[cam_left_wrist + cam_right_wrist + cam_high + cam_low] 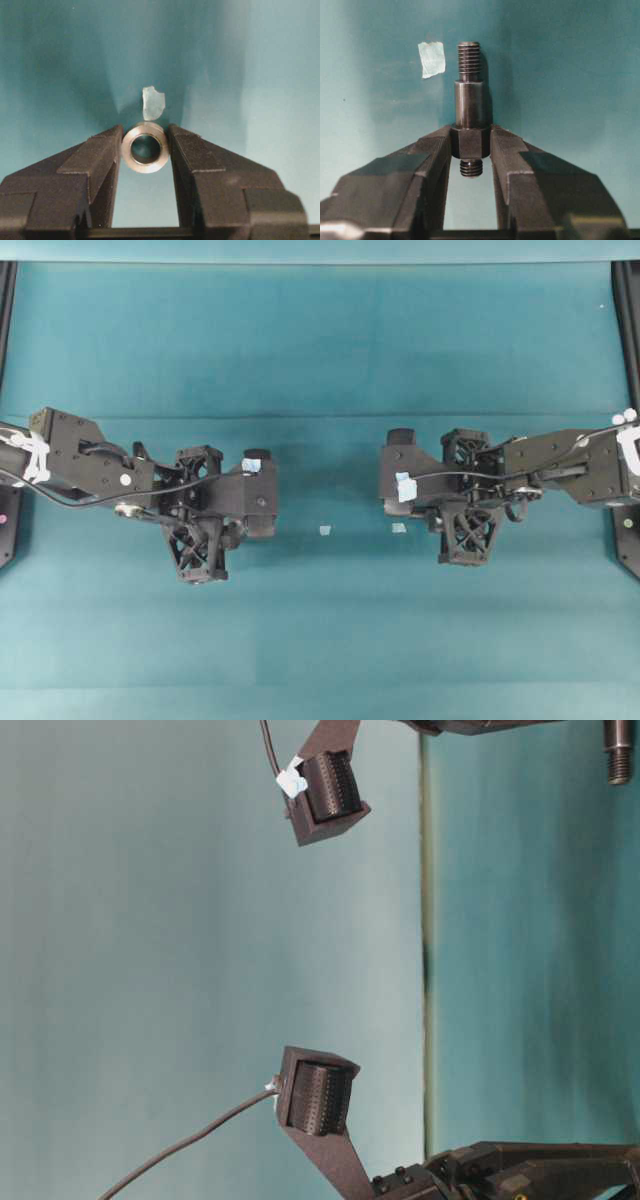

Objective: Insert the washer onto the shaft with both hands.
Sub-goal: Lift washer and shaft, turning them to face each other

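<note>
Sitting pinched between the left hand [145, 150] fingertips, the washer [145, 149].

Robot lab bench: teal mat [320, 340], black frame rails [628, 300].

Both arms are matte black. The left gripper [262, 498] and the right gripper [395, 483] each have an open lattice body, thick triangular fingers [100, 160] with ribbed pads, and a scrap of pale blue tape [405, 487]. Thin black cables loop along the links, white ties wrap the forearms, and small silver screws dot the housings
</note>
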`<state>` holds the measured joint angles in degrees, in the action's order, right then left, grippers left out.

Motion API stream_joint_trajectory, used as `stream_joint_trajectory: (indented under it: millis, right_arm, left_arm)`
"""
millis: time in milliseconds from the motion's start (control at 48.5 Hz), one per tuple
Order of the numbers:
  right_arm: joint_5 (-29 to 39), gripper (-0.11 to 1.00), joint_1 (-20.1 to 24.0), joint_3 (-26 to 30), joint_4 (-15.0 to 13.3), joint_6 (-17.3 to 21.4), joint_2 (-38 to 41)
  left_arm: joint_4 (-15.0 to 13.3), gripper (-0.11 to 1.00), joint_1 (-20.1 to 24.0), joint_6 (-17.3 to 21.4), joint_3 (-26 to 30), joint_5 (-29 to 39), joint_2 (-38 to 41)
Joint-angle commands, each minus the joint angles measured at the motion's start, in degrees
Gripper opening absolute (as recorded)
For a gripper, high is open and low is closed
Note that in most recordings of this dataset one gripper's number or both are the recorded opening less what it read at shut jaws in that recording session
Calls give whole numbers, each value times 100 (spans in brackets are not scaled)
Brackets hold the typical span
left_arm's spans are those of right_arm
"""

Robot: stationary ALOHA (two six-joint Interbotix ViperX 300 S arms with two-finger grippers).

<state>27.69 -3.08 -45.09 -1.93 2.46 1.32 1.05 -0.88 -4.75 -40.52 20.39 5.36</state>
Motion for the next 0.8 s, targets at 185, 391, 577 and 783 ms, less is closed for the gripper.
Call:
stream_joint_trajectory:
  millis: [185, 391, 577, 783]
  right_arm:
    - [-185, 0, -62, 18, -18, -18, 0]
    - [-870, 0, -18, -79, -9, -18, -211]
    - [-1371, 0, 132, -229, 53, -9, -378]
    - [-1969, 0, 378, -439, 132, 0, -475]
  left_arm:
    - [-9, 34, -62, 0, 70, -132, -158]
    - [-9, 34, -53, -35, -141, -967, -431]
    - [-9, 34, -70, -26, -404, -1591, -659]
    - [-9, 34, -79, -18, -738, -2540, -844]
